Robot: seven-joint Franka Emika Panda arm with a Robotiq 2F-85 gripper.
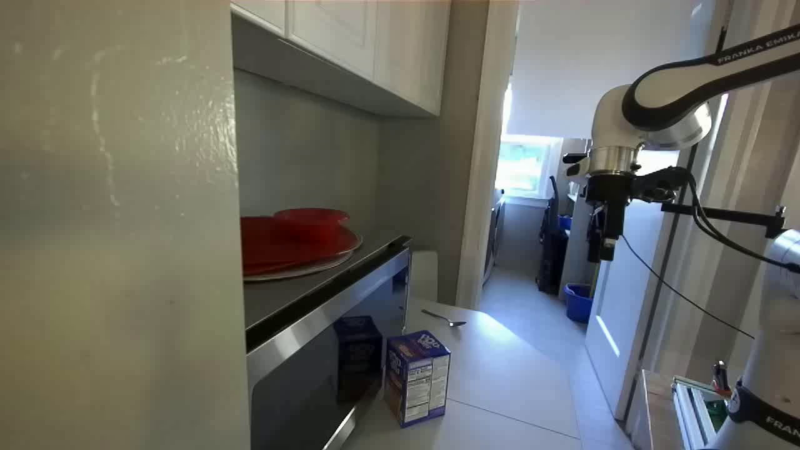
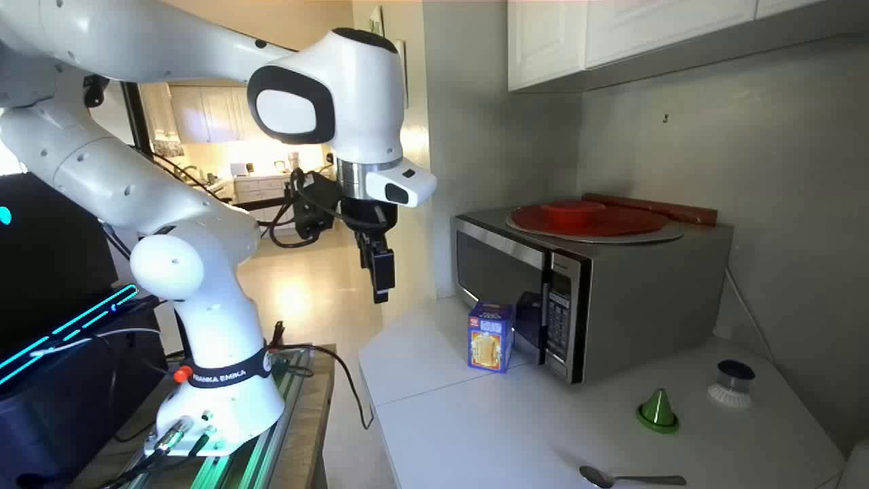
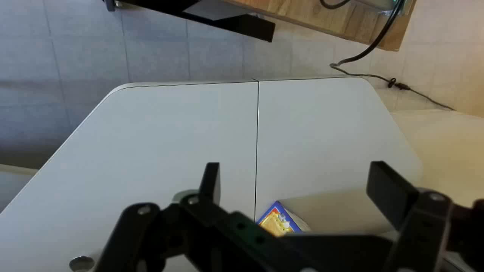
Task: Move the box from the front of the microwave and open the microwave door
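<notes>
White cabinets (image 2: 543,47) hang over a pale counter (image 2: 461,435), and daylight shows past the doorframe (image 1: 481,206). From where I stand, the silver-grey microwave (image 2: 658,312) carries red dishes (image 2: 574,214) on its top, and its dark microwave door (image 2: 499,268) is closed. Just in front of that door, the box (image 2: 487,339) stands upright on the counter, its long axis vertical and its purple top facing up. Its pastry picture is turned toward the end of the counter where a spoon (image 2: 645,479) lies; whether its back edge touches the door, I can't tell.

The arm (image 2: 363,102) reaches out from its wooden bench (image 2: 319,401) with the wrist bent over, so that the fingers (image 3: 389,189) hang pointing straight down, above the counter's height. They are spread wide apart and have hold of nothing. Compared with them, the box sits lower and nearer the microwave, well apart. Seen in the wrist view, it shows low down through the gap between the fingers, the pastry picture and a sliver of white side in sight, the rest hidden.
</notes>
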